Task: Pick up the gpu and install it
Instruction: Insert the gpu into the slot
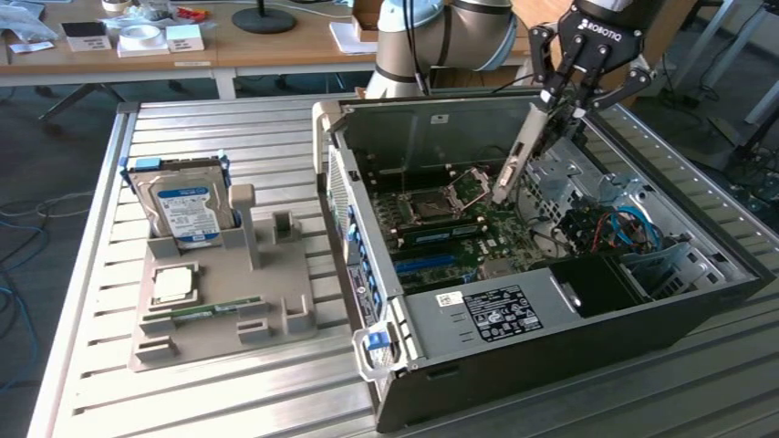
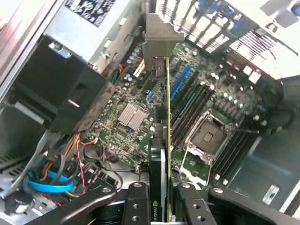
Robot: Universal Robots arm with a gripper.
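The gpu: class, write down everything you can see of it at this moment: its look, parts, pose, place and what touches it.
The gpu is a thin card, seen edge-on in the wrist view. It shows a yellow-green board edge, a black housing with a green logo, and a grey metal bracket at the end far from the gripper, which clamps it from both faces. In the exterior view it hangs tilted from the gripper inside the open computer case, over the motherboard. Nothing else visibly touches it.

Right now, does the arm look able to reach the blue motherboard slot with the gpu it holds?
Probably yes. The case lies open and the gripper holds the gpu above the board; nothing shows between card and blue slot, and the cables sit off to one side.
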